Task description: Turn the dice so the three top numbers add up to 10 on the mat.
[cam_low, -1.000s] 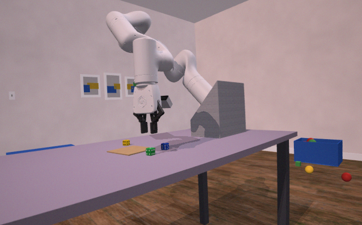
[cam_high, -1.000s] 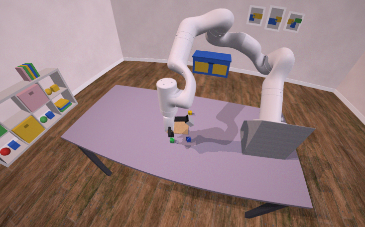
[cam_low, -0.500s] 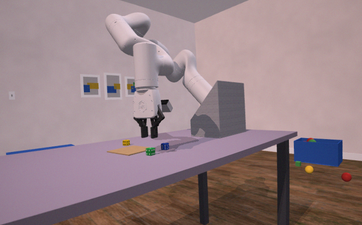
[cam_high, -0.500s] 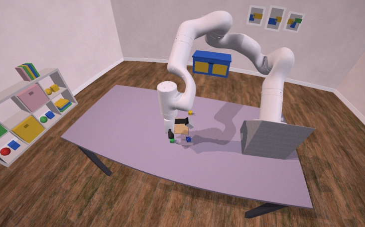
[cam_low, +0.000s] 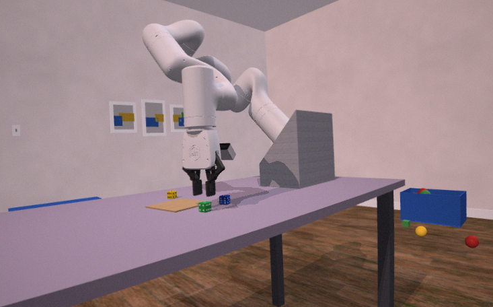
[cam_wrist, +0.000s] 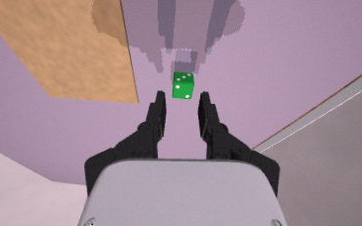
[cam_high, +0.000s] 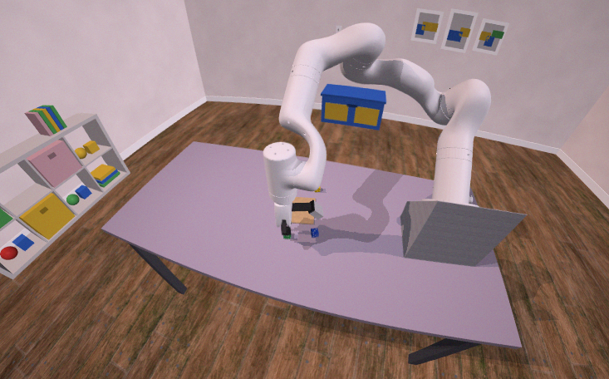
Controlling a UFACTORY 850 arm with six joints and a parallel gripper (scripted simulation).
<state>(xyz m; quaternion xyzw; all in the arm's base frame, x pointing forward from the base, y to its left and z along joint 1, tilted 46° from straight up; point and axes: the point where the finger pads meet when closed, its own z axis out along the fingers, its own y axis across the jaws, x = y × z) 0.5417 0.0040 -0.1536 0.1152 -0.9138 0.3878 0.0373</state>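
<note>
My gripper (cam_high: 286, 231) (cam_low: 204, 188) (cam_wrist: 182, 101) points down, its fingers part-way open and empty. It hangs above the table over the green die (cam_high: 287, 236) (cam_low: 204, 207) (cam_wrist: 182, 86), which lies flat beside the mat (cam_high: 302, 218) (cam_low: 171, 206) (cam_wrist: 79, 55). In the wrist view the die sits beyond and between the fingertips; its upward face seems to show two dots, a side face three. The blue die (cam_high: 314, 232) (cam_low: 224, 199) and the yellow die (cam_high: 317, 189) (cam_low: 171, 194) lie on the table off the mat; their top numbers are too small to read.
The tan mat lies flat on the purple table (cam_high: 231, 253) (cam_low: 99, 244). The arm's grey wedge base (cam_high: 457, 235) (cam_low: 315, 152) stands at the table's right end. The wrist camera (cam_low: 226, 151) sticks out from the gripper's side. The table edge shows at the right in the wrist view.
</note>
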